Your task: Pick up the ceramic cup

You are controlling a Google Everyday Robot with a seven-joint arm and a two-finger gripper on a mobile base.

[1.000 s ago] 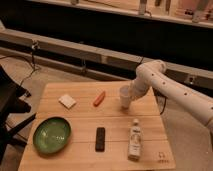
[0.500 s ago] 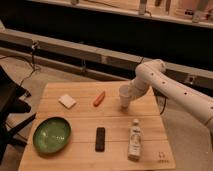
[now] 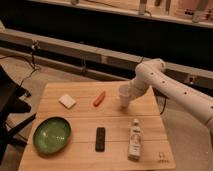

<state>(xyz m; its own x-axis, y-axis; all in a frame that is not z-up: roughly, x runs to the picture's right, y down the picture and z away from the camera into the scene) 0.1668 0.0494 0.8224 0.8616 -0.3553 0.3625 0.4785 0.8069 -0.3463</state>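
Observation:
The ceramic cup is a small plain white cup standing upright toward the back right of the wooden table. My gripper is at the end of the white arm, which reaches in from the right. It sits right against the cup's right side at cup height. Where the gripper meets the cup is hidden.
An orange-red carrot-like piece lies left of the cup, and a white sponge lies further left. A green bowl sits front left, a black remote at the front centre, and a white labelled bottle lies front right. A dark chair stands to the left of the table.

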